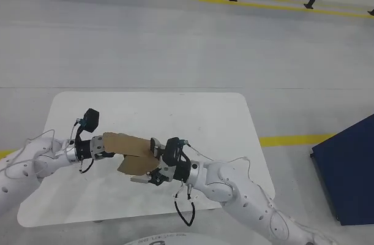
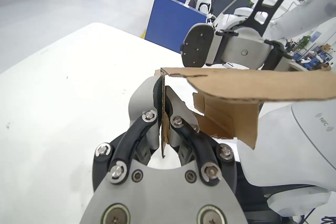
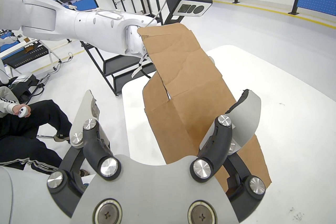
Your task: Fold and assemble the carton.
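The left claw (image 2: 163, 100) was clamped tight on one thin edge of the carton (image 2: 236, 86), pinching the cardboard sheet. From that grip the flattened brown carton ran out level toward the right claw (image 3: 169, 107), held low at the white counter (image 1: 193, 116). The right claw stood wide open around the far end, one side above the top panel, gripping nothing. The carton looked light and fairly stiff across its panels, yet ready to bend at the creases, with part of it hanging loose beneath. A panel edge close to a crease seemed the safest hold.
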